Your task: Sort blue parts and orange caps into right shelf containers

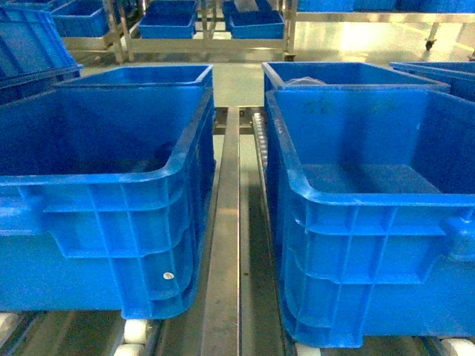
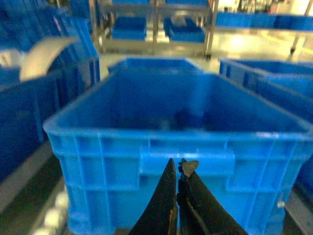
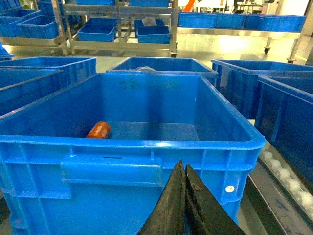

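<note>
Two large deep blue containers stand side by side on roller tracks, one on the left (image 1: 96, 180) and one on the right (image 1: 371, 199). Neither gripper shows in the head view. In the right wrist view an orange cap (image 3: 99, 129) lies on its side on the floor of the container (image 3: 146, 144), at the left. My right gripper (image 3: 183, 166) is shut and empty, just outside that container's near wall. My left gripper (image 2: 178, 164) is also shut, low before the other container (image 2: 146, 134). A dark blurred shape (image 2: 188, 117) lies inside it. No blue parts can be made out.
A steel rail (image 1: 226, 222) runs between the two containers, with white rollers (image 1: 133, 334) under them. More blue crates (image 1: 356, 74) stand behind and to both sides. Metal racks with smaller blue bins (image 1: 252, 26) line the back.
</note>
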`<state>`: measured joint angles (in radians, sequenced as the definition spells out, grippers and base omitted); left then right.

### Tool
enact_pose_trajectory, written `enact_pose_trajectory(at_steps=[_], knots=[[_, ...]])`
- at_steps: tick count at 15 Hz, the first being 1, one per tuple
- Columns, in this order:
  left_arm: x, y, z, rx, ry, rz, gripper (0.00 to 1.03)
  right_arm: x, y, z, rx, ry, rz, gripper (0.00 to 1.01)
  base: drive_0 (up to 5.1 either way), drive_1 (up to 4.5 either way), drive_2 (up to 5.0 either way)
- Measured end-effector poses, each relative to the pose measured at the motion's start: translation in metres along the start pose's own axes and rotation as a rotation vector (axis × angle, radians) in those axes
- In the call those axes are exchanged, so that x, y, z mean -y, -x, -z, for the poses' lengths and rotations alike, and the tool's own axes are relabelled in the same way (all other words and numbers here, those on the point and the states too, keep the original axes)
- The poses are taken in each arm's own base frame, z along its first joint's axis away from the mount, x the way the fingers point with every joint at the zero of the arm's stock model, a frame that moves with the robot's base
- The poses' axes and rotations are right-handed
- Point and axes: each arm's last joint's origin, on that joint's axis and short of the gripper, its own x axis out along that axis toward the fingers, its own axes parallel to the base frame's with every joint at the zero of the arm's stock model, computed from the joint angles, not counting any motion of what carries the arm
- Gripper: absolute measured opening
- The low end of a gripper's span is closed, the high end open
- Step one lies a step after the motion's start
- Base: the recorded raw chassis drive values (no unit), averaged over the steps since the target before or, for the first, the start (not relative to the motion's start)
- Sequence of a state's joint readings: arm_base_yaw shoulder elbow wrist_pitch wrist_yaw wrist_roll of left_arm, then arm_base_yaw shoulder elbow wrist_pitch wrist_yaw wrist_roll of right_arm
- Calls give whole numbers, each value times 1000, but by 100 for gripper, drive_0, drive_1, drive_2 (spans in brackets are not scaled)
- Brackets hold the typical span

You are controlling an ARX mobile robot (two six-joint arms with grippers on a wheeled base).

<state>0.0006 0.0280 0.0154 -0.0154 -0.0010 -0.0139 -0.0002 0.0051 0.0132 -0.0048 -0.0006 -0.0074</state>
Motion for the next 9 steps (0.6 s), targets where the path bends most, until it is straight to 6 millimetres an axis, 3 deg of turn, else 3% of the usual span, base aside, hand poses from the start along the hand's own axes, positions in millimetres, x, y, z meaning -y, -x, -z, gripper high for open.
enact_pose_trajectory(at_steps=[5,7,8,9], knots=[[0,1,-2,27,0,1,5,0,0,0,1,0,0,5,0,0,0],[0,1,-2,27,0,1,35,0,0,0,1,0,0,34,0,0,0],[0,1,-2,27,0,1,58,0,0,0,1,0,0,58,0,0,0],[0,1,-2,27,0,1,71,0,0,0,1,0,0,71,0,0,0]])
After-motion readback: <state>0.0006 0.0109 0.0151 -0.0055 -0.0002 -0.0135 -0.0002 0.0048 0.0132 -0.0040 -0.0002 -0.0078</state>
